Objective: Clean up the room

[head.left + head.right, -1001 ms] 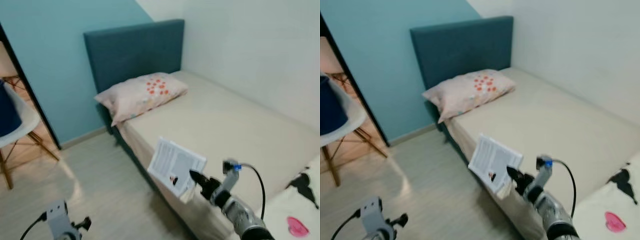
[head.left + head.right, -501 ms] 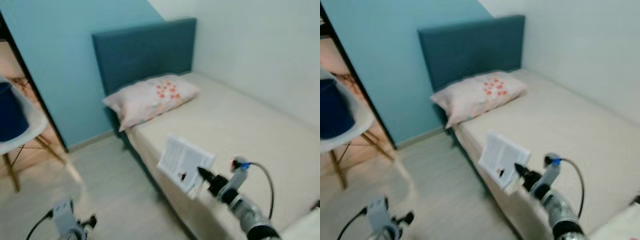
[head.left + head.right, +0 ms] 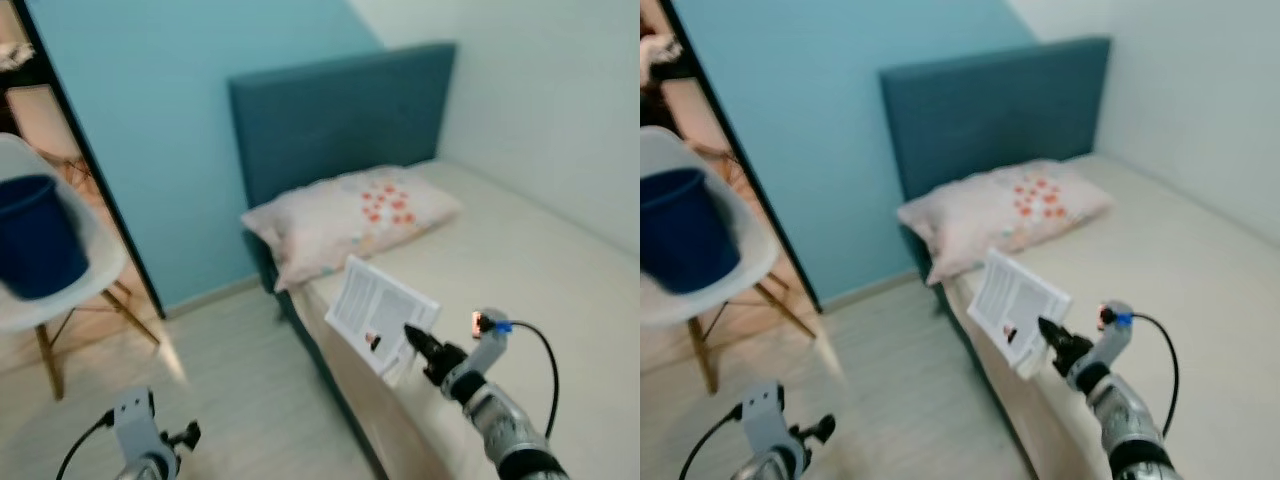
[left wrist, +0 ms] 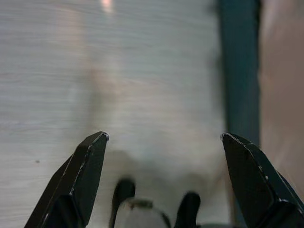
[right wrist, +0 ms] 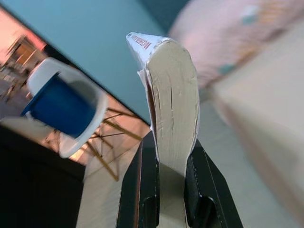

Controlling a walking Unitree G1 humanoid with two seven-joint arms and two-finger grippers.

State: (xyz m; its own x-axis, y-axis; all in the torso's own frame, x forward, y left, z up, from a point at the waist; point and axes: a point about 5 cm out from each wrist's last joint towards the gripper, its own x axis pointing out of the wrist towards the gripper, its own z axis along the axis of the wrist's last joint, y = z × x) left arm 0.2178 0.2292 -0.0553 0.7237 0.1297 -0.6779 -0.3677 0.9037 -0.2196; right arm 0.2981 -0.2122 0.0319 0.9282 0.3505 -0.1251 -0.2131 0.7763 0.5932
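Between right hand (image 5: 164,190) fingers, book (image 5: 171,90) shows page edges.

The bed (image 3: 560,250) stands in the corner, its beige mattress bare apart from one pillow (image 3: 352,215) and a white patterned cloth. The pillow, pale pink with red-orange dots, lies at the head end, against the teal headboard (image 3: 340,115). The floor (image 3: 230,390) beside the bed is light wood-look plank. A white chair (image 3: 60,290) with wooden legs stands on it, well apart from the bed, with a blue bucket (image 3: 40,235) on its seat.
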